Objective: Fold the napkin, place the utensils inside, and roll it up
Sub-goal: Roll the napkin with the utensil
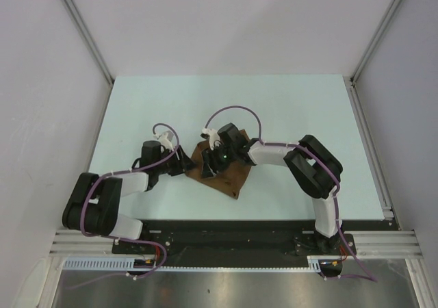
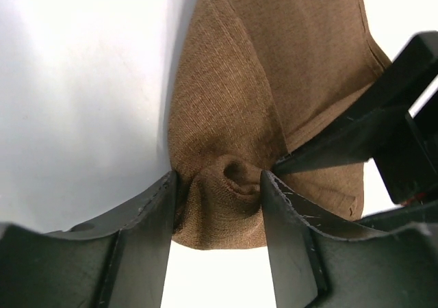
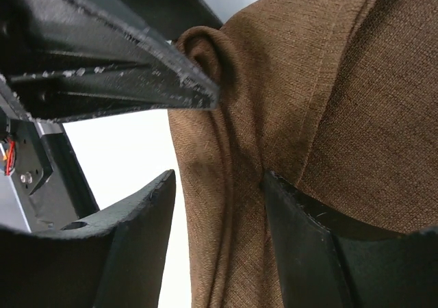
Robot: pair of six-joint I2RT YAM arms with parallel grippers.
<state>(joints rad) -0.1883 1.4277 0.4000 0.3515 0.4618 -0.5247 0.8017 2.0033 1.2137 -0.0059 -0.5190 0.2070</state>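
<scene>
Nearest: the left gripper (image 2: 217,179), its fingers part open around a bunched end of the napkin (image 2: 274,61). The right gripper (image 3: 219,181) straddles a raised fold alongside; grip cannot be determined. Napkin lies crumpled mid-table (image 1: 287,103), under both grippers.

The top camera is looking steeply down from above and behind the arm bases, taking in the whole tabletop (image 1: 287,103). The wrist cameras are peering out through the left claw (image 2: 219,176) and the right claw (image 3: 220,176) — very close — both sharing one bunched edge of the napkin (image 2: 226,103).
</scene>
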